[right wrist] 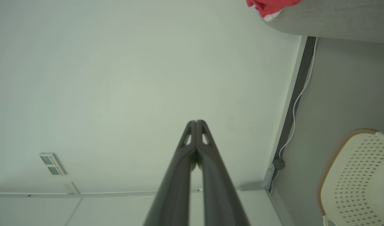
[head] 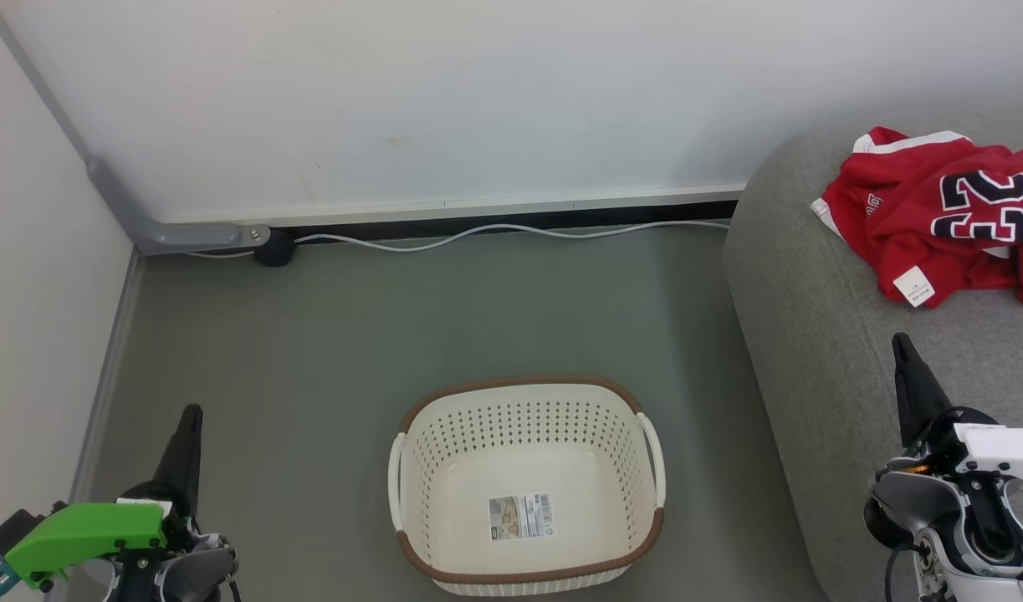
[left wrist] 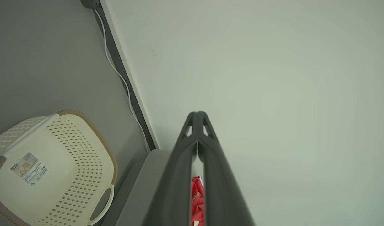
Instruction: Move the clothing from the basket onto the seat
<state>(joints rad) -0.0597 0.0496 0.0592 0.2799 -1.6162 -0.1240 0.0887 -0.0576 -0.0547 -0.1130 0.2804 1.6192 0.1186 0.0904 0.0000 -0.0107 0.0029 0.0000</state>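
The clothing (head: pixel 946 217), a red jersey with dark "22" numerals and a white tag, lies crumpled on the seat (head: pixel 812 334), a grey sofa at the right. A strip of the clothing (left wrist: pixel 197 201) shows between the left fingers, and its edge (right wrist: pixel 270 6) peeks in at the top of the right wrist view. On the floor in the middle stands the cream basket (head: pixel 528 489) with a brown rim, holding nothing but its sticker. My left gripper (head: pixel 193 411) is shut at the lower left, away from the basket. Over the seat's front my right gripper (head: pixel 900 340) is shut with nothing in it.
A white wall with a dark skirting strip runs along the back, and a white cable (head: pixel 494 232) lies on the grey floor beside it. A grey conduit (head: pixel 118 201) comes down the left corner. Open floor surrounds the basket.
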